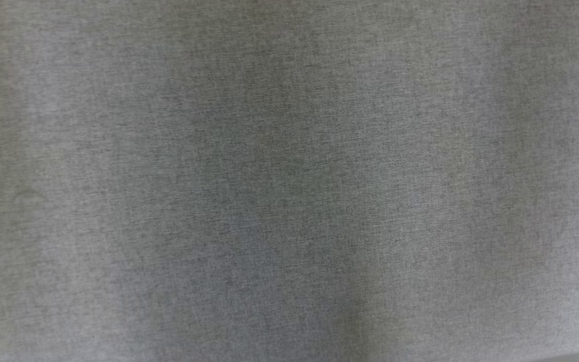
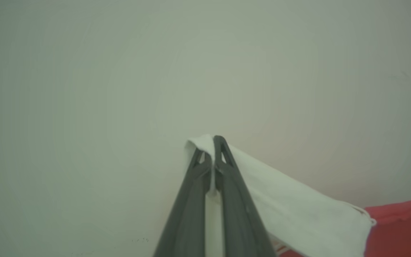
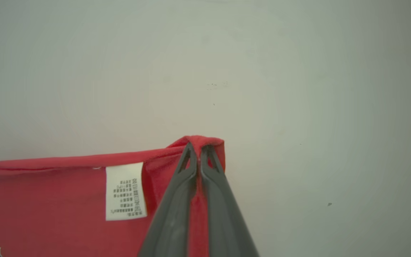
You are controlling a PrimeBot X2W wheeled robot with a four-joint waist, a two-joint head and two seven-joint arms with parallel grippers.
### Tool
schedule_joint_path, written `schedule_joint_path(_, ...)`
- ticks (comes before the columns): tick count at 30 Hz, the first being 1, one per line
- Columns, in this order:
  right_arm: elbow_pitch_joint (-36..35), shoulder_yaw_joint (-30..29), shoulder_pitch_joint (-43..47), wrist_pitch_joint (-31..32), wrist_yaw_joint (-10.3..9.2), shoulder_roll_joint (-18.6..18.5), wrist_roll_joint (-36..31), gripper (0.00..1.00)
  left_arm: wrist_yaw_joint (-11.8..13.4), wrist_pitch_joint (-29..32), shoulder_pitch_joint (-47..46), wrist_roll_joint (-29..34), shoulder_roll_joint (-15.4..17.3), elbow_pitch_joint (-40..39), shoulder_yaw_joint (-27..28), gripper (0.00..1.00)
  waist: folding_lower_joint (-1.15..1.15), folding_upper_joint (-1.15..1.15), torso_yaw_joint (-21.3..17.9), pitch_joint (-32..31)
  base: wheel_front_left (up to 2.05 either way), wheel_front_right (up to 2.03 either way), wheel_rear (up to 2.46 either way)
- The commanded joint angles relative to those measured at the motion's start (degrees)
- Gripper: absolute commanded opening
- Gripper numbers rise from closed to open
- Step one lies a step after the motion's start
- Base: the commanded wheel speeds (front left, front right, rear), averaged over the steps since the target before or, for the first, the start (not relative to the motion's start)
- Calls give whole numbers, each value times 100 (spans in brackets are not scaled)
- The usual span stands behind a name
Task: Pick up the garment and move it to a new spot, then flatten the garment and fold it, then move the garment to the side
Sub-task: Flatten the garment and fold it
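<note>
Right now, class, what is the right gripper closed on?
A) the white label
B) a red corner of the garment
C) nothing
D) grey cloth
B: the right gripper pinches a red corner of the garment, while the white label lies beside it, not gripped.

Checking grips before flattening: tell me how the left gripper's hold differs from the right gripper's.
The left gripper pinches white garment cloth; the right gripper pinches its red edge, beside a white label. Cloth trails rightward from the left gripper, leftward from the right. Both are shut on it.
</note>
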Motion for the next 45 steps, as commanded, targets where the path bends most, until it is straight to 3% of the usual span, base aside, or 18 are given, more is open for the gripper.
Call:
schedule_joint_path(1, 16, 75, -42, -58, -14, -45, -9, 0, 10, -75, 64, -69, -1, 27, -19, 0, -1, -1, 36, -31, 0, 0, 0)
schedule_joint_path(6, 78, 331, 317, -205, -14, -59, 115, 0, 9, -254, 526, -184, -95, -103, -240, 0, -1, -1, 106, -232, 0, 0, 0)
schedule_joint_path(11, -170, 583, 839, -327, -14, -5, 397, 0, 11, -341, 1258, -556, 90, -609, -554, 0, -1, -1, 93, -481, 0, 0, 0)
schedule_joint_path(16, -711, 915, 1802, -422, -14, -192, 910, 0, 10, -442, 2472, -1081, 544, -1560, -822, 0, -1, -1, 96, -805, 0, 0, 0)
schedule_joint_path(21, -1462, 1182, 2973, -550, -14, -416, 1408, 0, 20, -521, 3965, -1473, 987, -2496, -676, 0, -1, -1, 126, -1123, 0, 0, 0)
schedule_joint_path(30, -2752, 1361, 5222, -759, -14, -885, 1816, 0, 871, -532, 7025, -1270, 1314, -5033, 197, 0, -1, -1, 157, -1689, 0, 0, 0)
schedule_joint_path(36, -3274, 1236, 6665, -804, -14, -1083, 1909, 0, 1250, -534, 9054, -1072, 1133, -6312, 848, 0, -1, -1, 168, -2044, 0, 0, 0)
schedule_joint_path(45, -3803, 835, 8742, -776, -14, -1245, 1901, 0, 1177, -532, 11566, -679, 275, -7028, 1444, 0, -1, -1, 304, -2549, 0, 0, 0)
